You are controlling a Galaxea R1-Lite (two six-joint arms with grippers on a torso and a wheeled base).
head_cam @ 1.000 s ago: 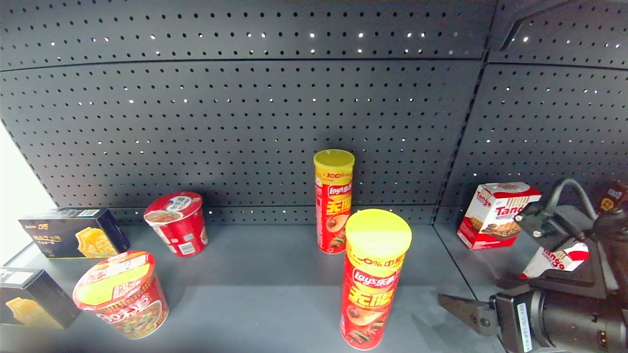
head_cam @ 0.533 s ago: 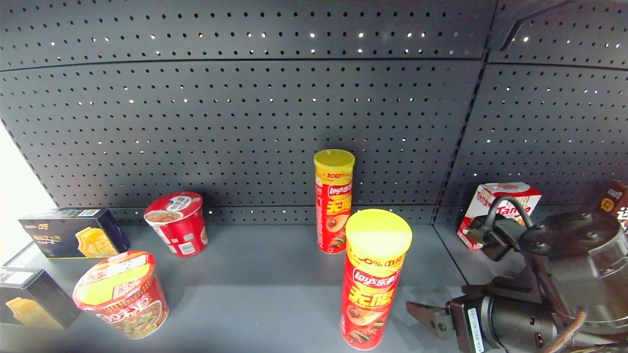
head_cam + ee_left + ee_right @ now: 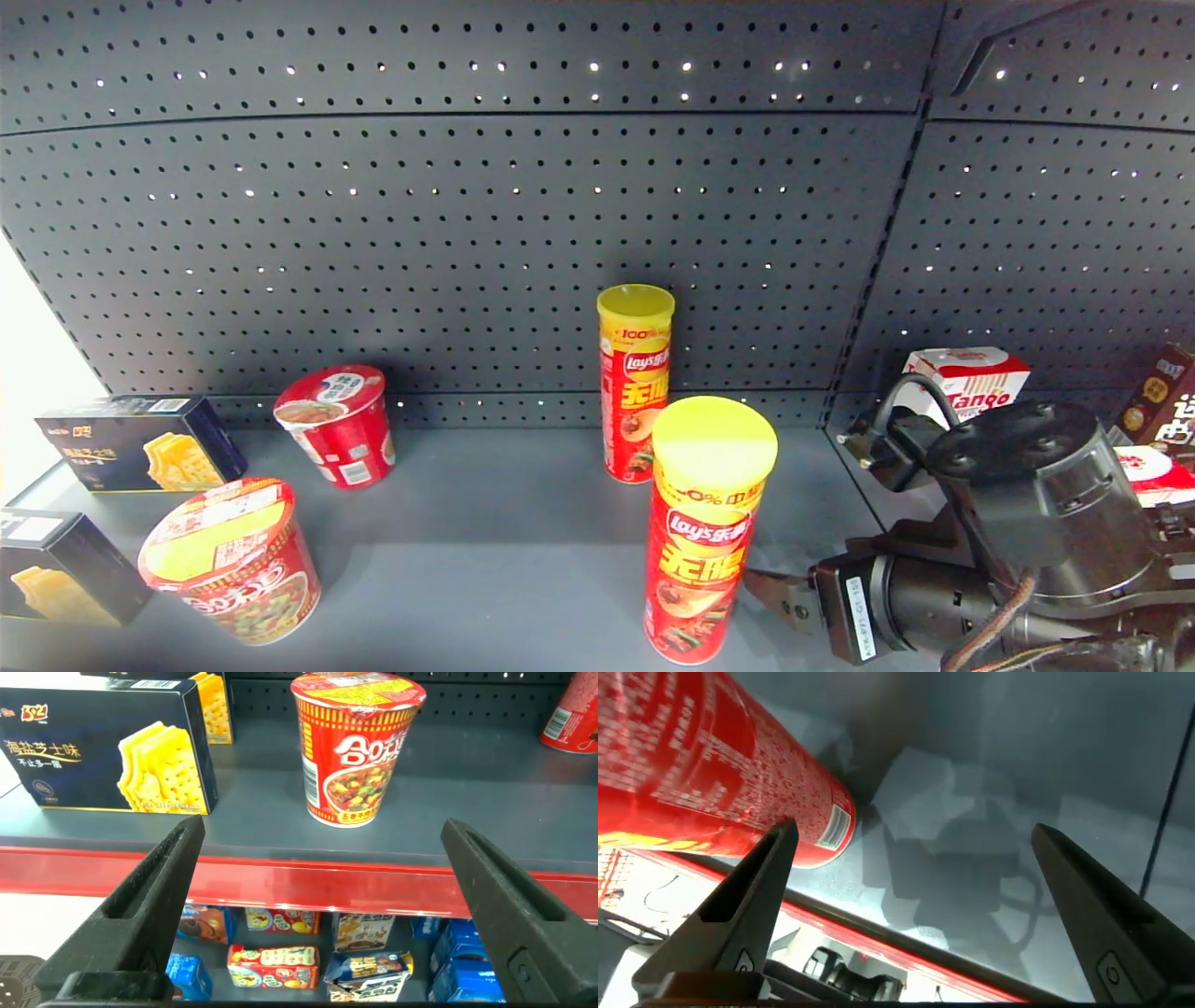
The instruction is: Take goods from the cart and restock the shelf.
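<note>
Wafer box (image 3: pixel 971 375) partly behind right arm (image 3: pixel 1027 504)

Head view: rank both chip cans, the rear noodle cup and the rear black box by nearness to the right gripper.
1. Front chip can, beside the right gripper.
2. Rear chip can, centre back.
3. Rear noodle cup, left of centre.
4. Rear black box, far left.
</note>
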